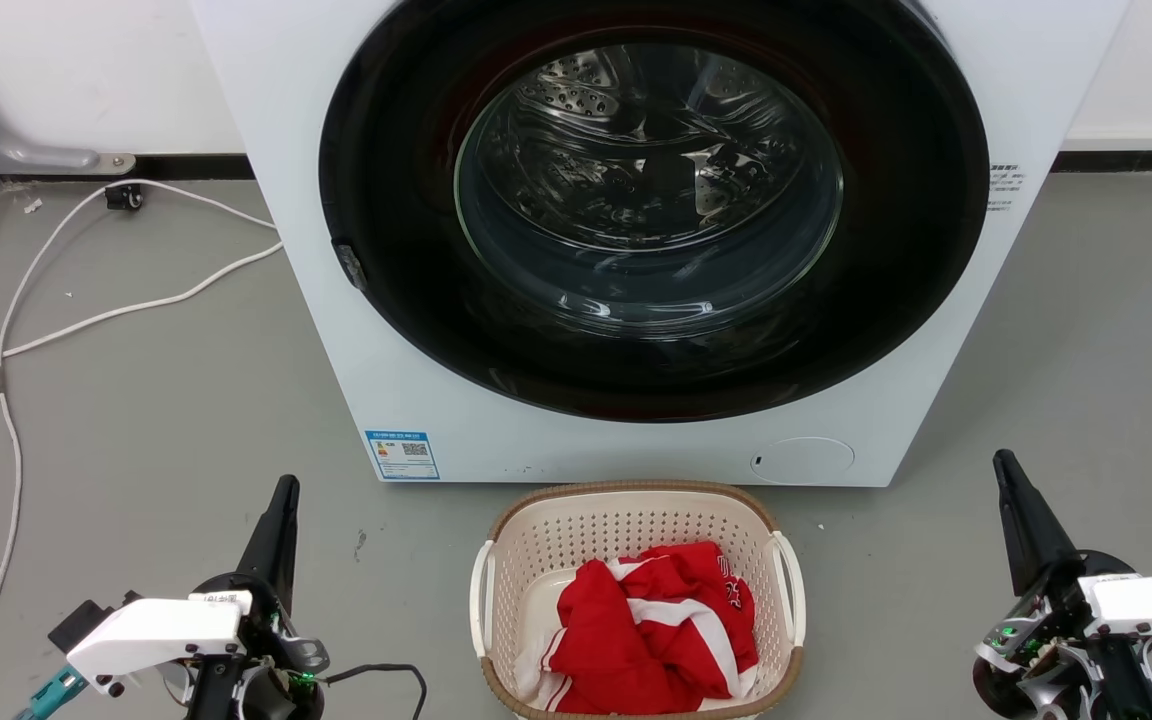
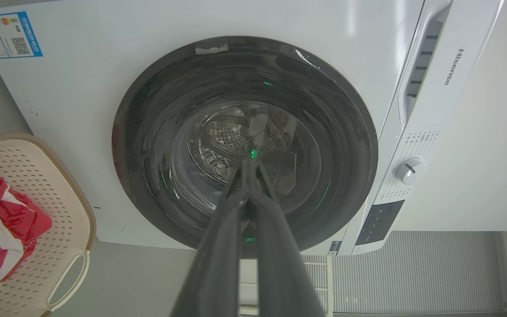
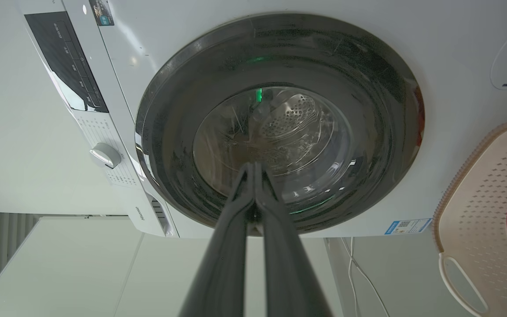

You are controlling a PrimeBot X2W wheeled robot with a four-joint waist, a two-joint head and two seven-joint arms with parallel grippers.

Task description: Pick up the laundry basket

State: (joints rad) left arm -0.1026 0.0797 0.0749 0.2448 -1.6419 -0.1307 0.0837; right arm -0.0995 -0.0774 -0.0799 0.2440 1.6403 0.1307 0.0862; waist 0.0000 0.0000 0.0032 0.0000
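The laundry basket (image 1: 626, 520) stands on the floor right in front of the washer, cream and perforated with a brown rim and white side handles. A red and white garment (image 1: 651, 625) lies inside it. My left gripper (image 1: 284, 498) is shut, well to the basket's left, fingers pointing up the view. On the basket's far right my right gripper (image 1: 1006, 470) is shut too. Neither touches it. The left wrist view has the basket (image 2: 51, 185) at its left edge beyond my left gripper (image 2: 248, 162). In the right wrist view the basket (image 3: 478, 193) is at the right, past my right gripper (image 3: 253, 166).
A white front-loading washer (image 1: 436, 380) with a shut round dark door (image 1: 651, 200) rises just behind the basket. White cables (image 1: 86, 320) trail across the grey floor at the left. Bare floor lies between each gripper and the basket.
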